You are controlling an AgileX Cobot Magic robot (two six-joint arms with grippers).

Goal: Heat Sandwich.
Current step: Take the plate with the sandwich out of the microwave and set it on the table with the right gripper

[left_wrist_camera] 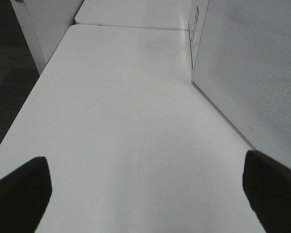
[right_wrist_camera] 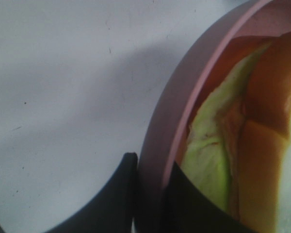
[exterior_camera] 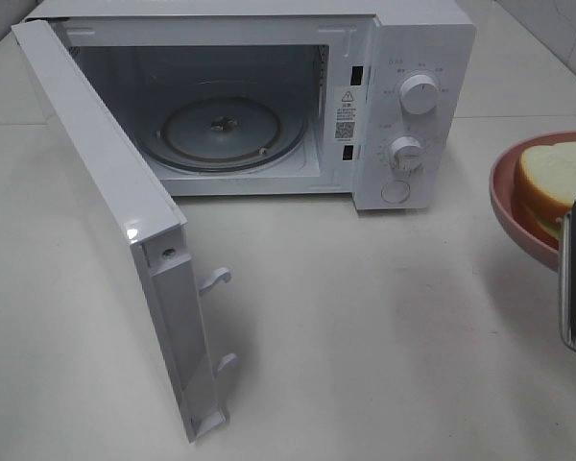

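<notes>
Sandwich: lying flat on the round pink plate, right of the microwave, its leafy cut side toward my right gripper; long axis unclear, partly out of frame. My right jaws pinch the plate's rim; my left gripper gapes wide, holding nothing. Progress, as I judge it: microwave door open, glass turntable bare; loading, closing and heating remain.

even, soft overhead light, bright on the white table. a small glare spot sits on the microwave door edge. the right wrist view is blurred, close and warm-tinted, a soft shadow at upper centre. dark pincer fingertips are unfocused.
</notes>
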